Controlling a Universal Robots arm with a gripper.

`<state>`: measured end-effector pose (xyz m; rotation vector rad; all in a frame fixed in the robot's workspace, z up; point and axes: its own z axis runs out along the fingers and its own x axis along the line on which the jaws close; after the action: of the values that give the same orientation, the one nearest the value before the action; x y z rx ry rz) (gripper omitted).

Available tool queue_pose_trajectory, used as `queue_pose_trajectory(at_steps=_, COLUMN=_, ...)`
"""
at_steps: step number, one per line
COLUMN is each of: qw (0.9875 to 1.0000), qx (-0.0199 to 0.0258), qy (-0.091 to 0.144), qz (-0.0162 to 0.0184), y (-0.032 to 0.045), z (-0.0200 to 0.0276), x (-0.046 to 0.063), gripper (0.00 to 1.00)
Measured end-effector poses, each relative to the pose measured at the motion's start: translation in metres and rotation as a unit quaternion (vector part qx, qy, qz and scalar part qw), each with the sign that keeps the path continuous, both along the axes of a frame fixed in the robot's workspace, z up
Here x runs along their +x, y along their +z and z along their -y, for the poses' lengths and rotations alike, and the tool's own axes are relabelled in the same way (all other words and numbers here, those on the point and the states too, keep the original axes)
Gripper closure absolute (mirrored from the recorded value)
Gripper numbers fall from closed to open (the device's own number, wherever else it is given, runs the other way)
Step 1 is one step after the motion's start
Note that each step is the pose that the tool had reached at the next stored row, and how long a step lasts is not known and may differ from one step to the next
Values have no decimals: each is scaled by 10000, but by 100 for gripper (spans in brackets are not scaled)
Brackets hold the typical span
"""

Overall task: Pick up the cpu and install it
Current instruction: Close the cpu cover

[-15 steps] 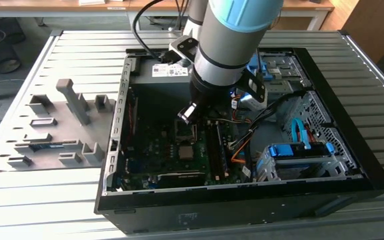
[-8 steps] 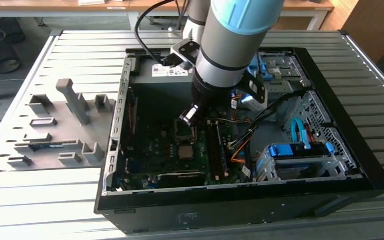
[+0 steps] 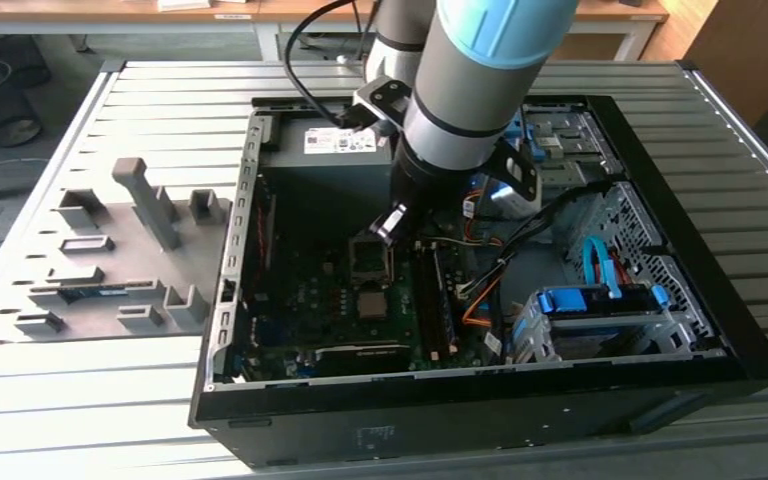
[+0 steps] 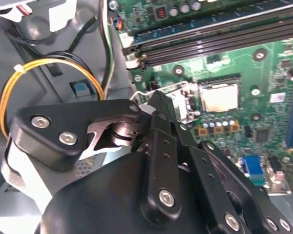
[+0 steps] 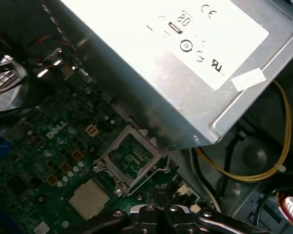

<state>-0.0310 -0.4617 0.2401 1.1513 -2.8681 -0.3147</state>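
Hand (image 3: 390, 228) is down inside the open computer case (image 3: 491, 405), which sits on the slatted surface (image 3: 104, 425). Its tip is right at the hinged metal frame (image 5: 129, 156) on the motherboard (image 3: 307, 300). In both wrist views the fingers (image 4: 161, 131) are drawn together with nothing visible between them, so the hand reads as closed and empty.

The cpu (image 5: 88, 199) lies flat, silvery top up, just beside the frame and apart from the hand. It looks dropped into its socket seat. Can't tell if it is fully seated. The frame looks swung open and is not over the chip.

Judgement: pick and place are done. The step in hand is the lock-down end of the install, with the closed fingertips working as a pusher at the frame.

To do it well:
- Touch only the frame's metal, never the chip's top or its edges.
- Push along the frame's hinge swing, not sideways, so the chip is not nudged out of square.
- Go slow and light. A tilted chip under the frame would bind, so stop if it resists.
- Keep the wrist clear of the power supply box (image 5: 161, 58), which overhangs close beside the frame.
- Keep clear of the yellow cable (image 5: 278, 161) near the frame, since a snag would drag the hand off line.
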Motion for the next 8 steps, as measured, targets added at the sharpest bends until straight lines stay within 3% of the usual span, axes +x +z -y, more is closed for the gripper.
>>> queue_pose_trajectory(at_steps=8, qw=10000, qx=37, qy=-2, qz=-12, y=-122, z=-91, x=30, gripper=90)
